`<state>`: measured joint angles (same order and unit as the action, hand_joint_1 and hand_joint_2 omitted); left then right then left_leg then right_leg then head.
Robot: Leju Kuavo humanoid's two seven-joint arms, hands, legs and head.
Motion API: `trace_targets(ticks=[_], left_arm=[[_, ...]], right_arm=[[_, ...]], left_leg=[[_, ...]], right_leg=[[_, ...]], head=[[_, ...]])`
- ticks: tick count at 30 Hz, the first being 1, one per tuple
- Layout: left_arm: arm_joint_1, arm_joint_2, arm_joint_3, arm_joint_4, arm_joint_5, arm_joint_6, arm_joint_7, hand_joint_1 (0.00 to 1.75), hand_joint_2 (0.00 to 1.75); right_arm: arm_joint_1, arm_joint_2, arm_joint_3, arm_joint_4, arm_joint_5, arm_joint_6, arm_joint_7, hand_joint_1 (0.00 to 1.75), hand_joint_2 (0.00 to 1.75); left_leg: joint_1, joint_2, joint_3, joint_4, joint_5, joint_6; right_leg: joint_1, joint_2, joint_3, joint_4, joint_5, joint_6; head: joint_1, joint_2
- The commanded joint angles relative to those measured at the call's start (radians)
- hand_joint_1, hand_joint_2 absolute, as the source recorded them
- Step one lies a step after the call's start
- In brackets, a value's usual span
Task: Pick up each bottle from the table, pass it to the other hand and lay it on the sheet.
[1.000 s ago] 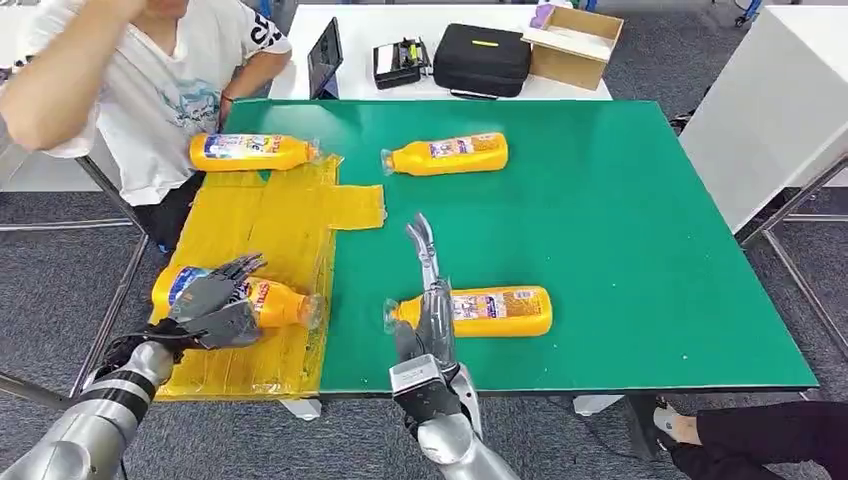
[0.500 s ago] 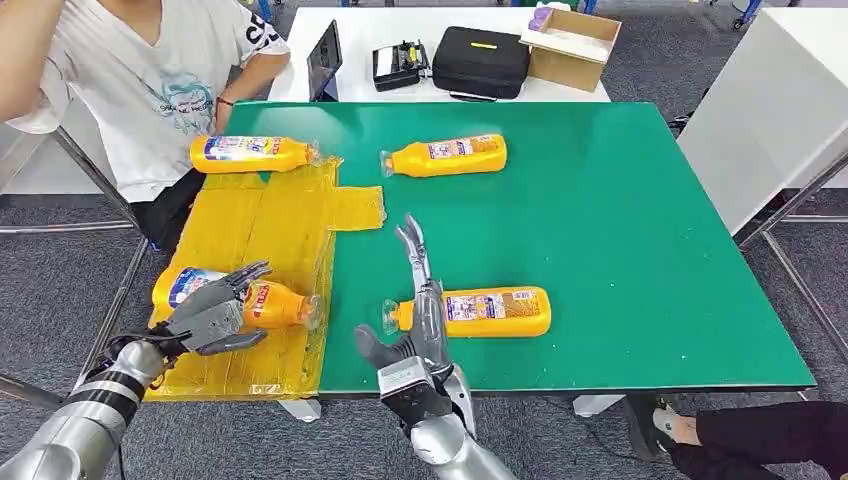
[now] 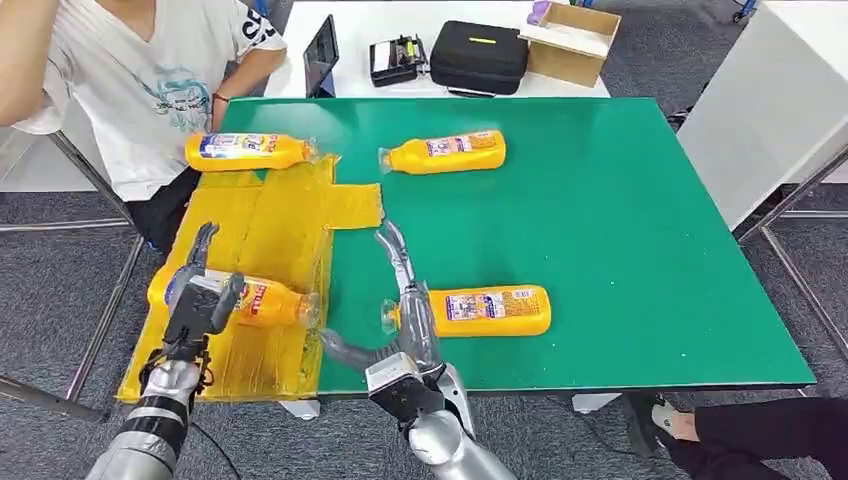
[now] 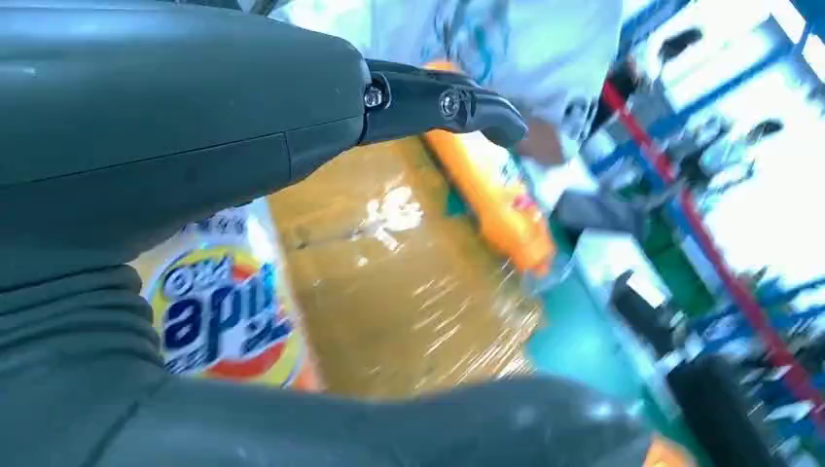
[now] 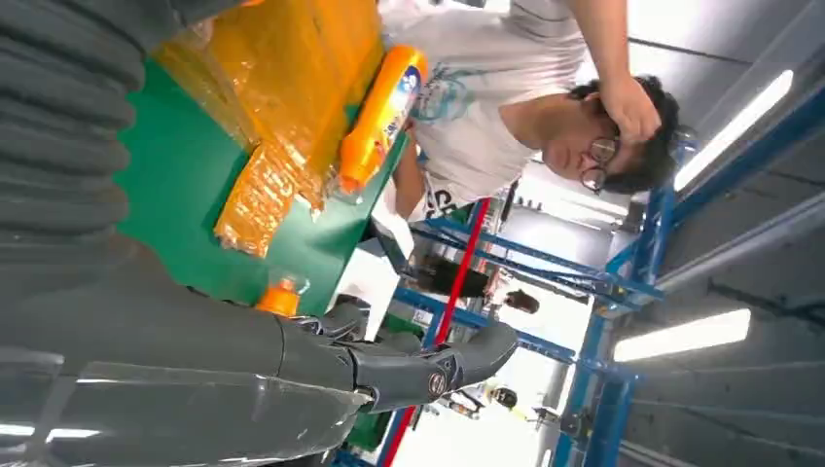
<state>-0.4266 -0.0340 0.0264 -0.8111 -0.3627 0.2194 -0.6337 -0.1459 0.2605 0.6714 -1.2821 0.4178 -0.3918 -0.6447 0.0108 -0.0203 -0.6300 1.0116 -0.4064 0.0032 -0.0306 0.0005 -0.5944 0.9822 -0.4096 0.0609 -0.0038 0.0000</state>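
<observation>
Four orange bottles lie on their sides. Two are on the yellow sheet (image 3: pixel 270 225): one at its far edge (image 3: pixel 245 151), one near the front (image 3: pixel 268 302). My left hand (image 3: pixel 200 292) hovers over that near bottle's base with fingers raised and apart, holding nothing; the left wrist view shows its label (image 4: pixel 219 311) under the palm. Two more bottles lie on the green table (image 3: pixel 620 220): a far one (image 3: pixel 445 152) and a near one (image 3: pixel 485 310). My right hand (image 3: pixel 400 315) is open beside the near bottle's cap, fingers stretched forward, thumb spread toward the sheet.
A person (image 3: pixel 150 80) sits at the table's far left corner. Behind the green table a white table carries a laptop (image 3: pixel 325 55), a black case (image 3: pixel 480 55) and a cardboard box (image 3: pixel 575 40). Another white table (image 3: pixel 760 100) stands at the right.
My left hand has lifted its fingers off the near sheet bottle and turned upright. My right hand has moved a little left and down and spread its thumb. The bottles lie where they were.
</observation>
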Motion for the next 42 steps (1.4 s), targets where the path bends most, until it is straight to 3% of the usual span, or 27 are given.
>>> trace_targets(ticks=[1, 6, 11, 19, 28, 32, 42], left_arm=[[0.099, -0.156, 0.251, -0.34, 0.365, -0.056, -0.056, 0.0, 1.75], [0.238, -0.186, 0.238, -0.457, 0.416, -0.074, -0.059, 0.0, 1.75], [0.285, -0.193, 0.251, -0.413, 0.399, -0.054, -0.063, 0.0, 1.75], [0.286, -0.189, 0.261, -0.349, 0.365, -0.051, -0.064, 0.0, 1.75], [0.284, -0.192, 0.26, -0.345, 0.357, -0.048, -0.063, 0.0, 1.75], [0.25, -0.186, 0.282, -0.253, 0.372, -0.047, -0.056, 0.0, 1.75], [0.24, -0.184, 0.257, -0.21, 0.312, -0.037, -0.064, 0.0, 1.75]], right_arm=[[-0.111, -0.116, -0.008, 0.084, 0.174, 0.028, 0.174, 0.0, 1.75], [-0.18, -0.227, -0.054, 0.084, 0.295, 0.151, 0.298, 0.0, 1.75], [-0.195, -0.278, -0.072, 0.106, 0.273, 0.283, 0.323, 0.0, 1.75], [-0.204, -0.306, -0.077, 0.167, 0.274, 0.313, 0.361, 0.0, 1.75], [-0.205, -0.3, -0.078, 0.176, 0.272, 0.322, 0.381, 0.0, 1.75], [-0.229, -0.303, -0.049, 0.258, 0.264, 0.357, 0.396, 0.0, 1.75], [-0.299, -0.377, 0.039, 0.271, 0.275, 0.437, 0.43, 0.0, 1.75]], left_leg=[[0.001, 0.002, 0.0, 0.001, -0.001, 0.001], [0.0, 0.003, 0.0, 0.0, -0.001, 0.001], [0.0, 0.002, -0.002, 0.0, -0.001, 0.001], [0.001, 0.003, 0.003, 0.0, -0.003, 0.001], [0.0, 0.002, -0.002, 0.0, -0.001, 0.001], [0.0, 0.002, -0.001, -0.001, -0.002, 0.001], [0.0, 0.002, -0.002, 0.0, -0.001, 0.001]], right_leg=[[0.002, 0.0, 0.001, -0.001, -0.001, -0.003], [0.001, 0.0, 0.0, -0.002, -0.001, -0.002], [-0.001, 0.001, 0.0, -0.004, 0.0, -0.002], [0.002, 0.0, 0.005, -0.005, -0.002, -0.005], [0.001, 0.0, -0.001, -0.003, -0.001, -0.002], [0.001, 0.0, 0.001, -0.004, -0.001, -0.003], [0.001, 0.0, 0.0, -0.003, -0.001, -0.002]], head=[[0.0, 0.0], [0.0, 0.0], [0.0, 0.0], [0.0, 0.0], [0.0, 0.0], [0.0, 0.0], [0.0, 0.0]])
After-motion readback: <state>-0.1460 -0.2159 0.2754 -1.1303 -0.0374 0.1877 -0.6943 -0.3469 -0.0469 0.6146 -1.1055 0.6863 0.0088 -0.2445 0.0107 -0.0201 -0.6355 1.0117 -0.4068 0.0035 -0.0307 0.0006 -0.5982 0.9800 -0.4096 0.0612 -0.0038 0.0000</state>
